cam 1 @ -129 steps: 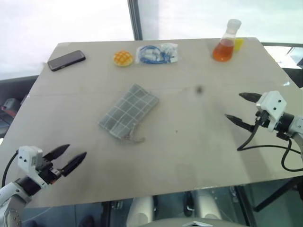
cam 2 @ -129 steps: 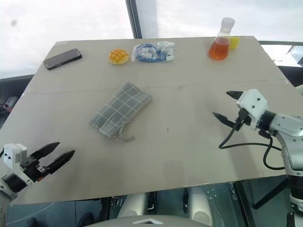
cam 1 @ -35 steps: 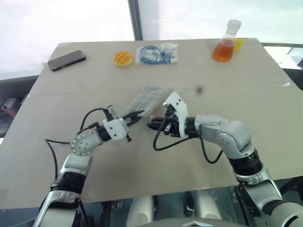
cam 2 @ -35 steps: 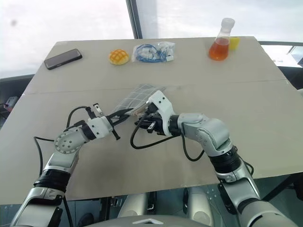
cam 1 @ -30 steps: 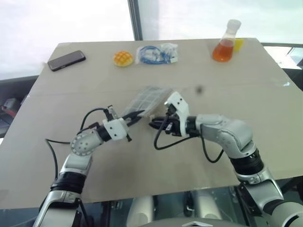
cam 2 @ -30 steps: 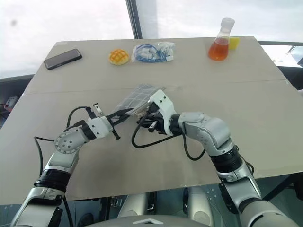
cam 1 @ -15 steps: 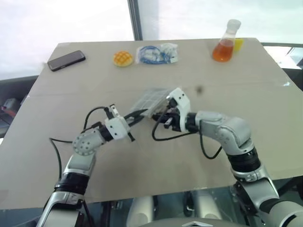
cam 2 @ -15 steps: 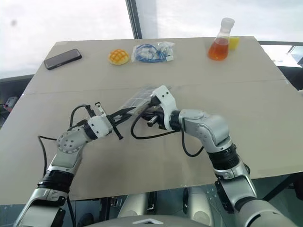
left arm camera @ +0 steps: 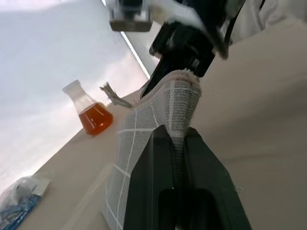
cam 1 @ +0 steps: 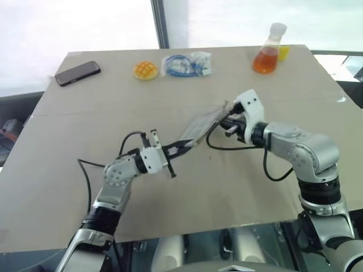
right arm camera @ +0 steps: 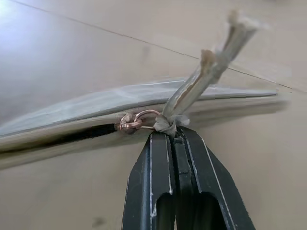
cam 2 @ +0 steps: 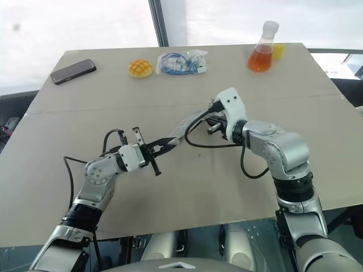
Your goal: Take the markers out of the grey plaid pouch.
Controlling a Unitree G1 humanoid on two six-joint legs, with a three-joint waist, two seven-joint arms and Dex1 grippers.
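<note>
2 grippers stretch the flat grey plaid fabric pouch (cam 1: 199, 126) above the beige table (cam 1: 85, 96). Left gripper (cam 1: 182, 147) pinches its lower end. Right gripper (right arm camera: 175, 137) is clamped on the zipper pull cord (right arm camera: 211, 67).

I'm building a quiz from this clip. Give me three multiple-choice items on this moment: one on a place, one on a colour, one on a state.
1. Where does the phone lie?
A. the table's far left corner
B. beside the flask
C. under the pouch

2. What colour is the liquid in the flask?
A. blue
B. orange
C. clear

3. What is the right pincer shut on?
A. the pouch's fabric
B. the zipper pull cord
C. nothing

Answers:
1 A, it sits far left, apart from everything else.
2 B, the flask's lower half is orange.
3 B, its fingers pinch the cord's knot by the ring, while the left pincer grips the grey plaid pouch.
</note>
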